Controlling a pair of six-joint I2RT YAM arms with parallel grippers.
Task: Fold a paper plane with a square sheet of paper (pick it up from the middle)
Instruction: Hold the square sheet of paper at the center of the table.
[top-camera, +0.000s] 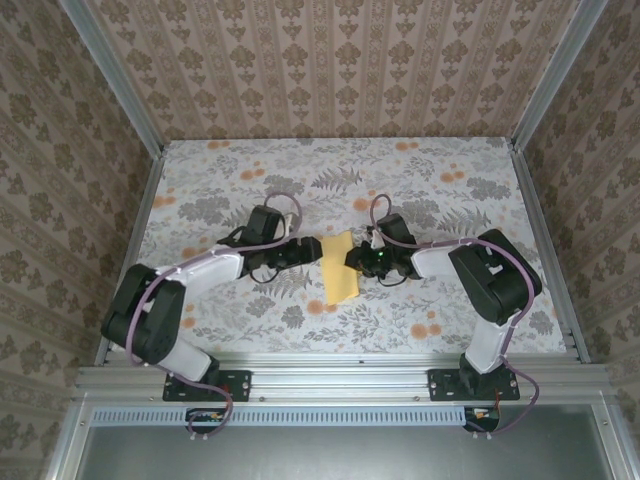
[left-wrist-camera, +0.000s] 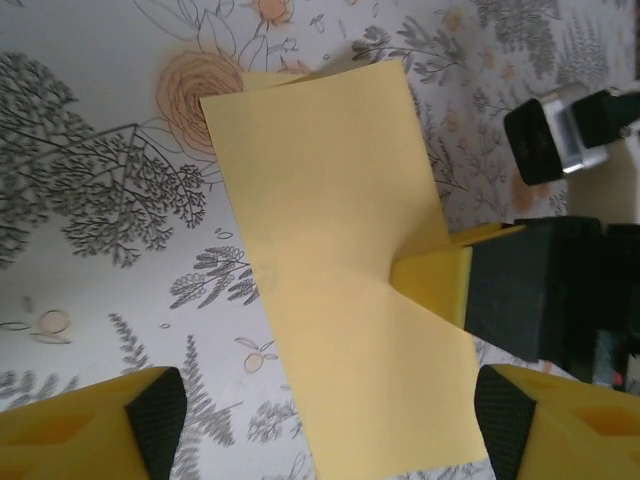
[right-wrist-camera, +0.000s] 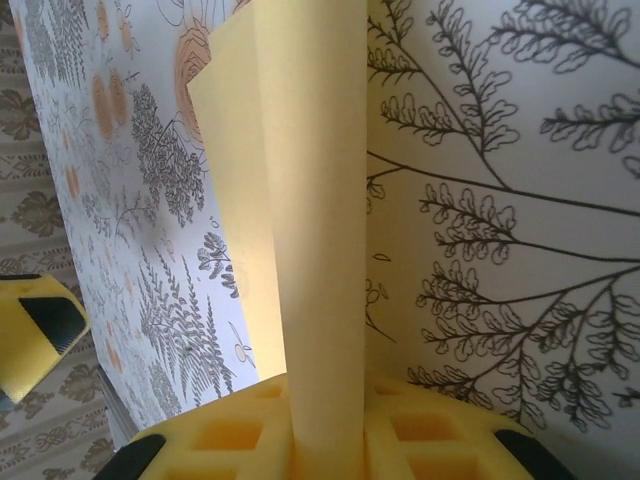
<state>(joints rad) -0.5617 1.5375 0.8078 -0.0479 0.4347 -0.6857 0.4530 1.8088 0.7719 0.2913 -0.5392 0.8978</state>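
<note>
The right gripper (right-wrist-camera: 325, 435) is clamping the folded yellow-orange square sheet of paper (left-wrist-camera: 330, 230); the left gripper (left-wrist-camera: 330, 425) is hovering beside it, jaws apart. Align edges before pinching.

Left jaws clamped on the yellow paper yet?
No: in the left wrist view the left gripper has its jaws wide apart, one at each bottom corner, the paper unpinched beyond them.

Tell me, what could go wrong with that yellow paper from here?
The right gripper pinches the folded yellow paper by one edge; a tug could pull the thin sheet free or tear it. The left gripper hovers beside the paper with jaws open; closing off-line might crumple it or skew the crease.
</note>
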